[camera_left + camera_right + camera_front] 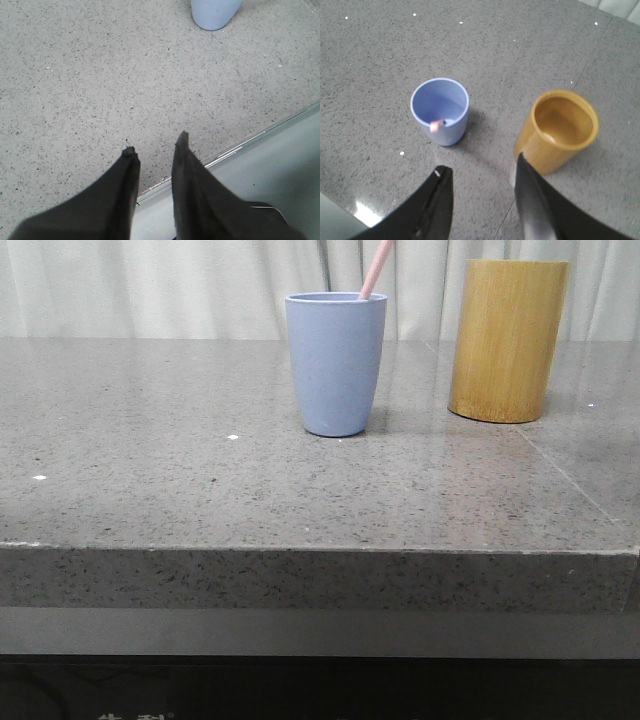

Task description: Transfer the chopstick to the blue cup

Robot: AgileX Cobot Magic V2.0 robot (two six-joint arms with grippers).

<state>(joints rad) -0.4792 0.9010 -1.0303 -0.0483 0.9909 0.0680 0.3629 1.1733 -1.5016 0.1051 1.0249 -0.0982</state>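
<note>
The blue cup (336, 364) stands upright mid-table. A pale pink chopstick (376, 268) leans out of it to the right; its tip shows at the rim in the right wrist view (436, 125), inside the blue cup (440, 111). My right gripper (481, 164) is open and empty, high above the table between the two cups. My left gripper (156, 143) is open and empty over the table's front edge; the blue cup's base (215, 12) shows far ahead. Neither gripper shows in the front view.
A tan bamboo cylinder (506, 340) stands right of the blue cup, and it looks empty in the right wrist view (561, 129). The grey speckled table's front edge (320, 550) runs across the view, with a seam (235, 150) by my right fingers.
</note>
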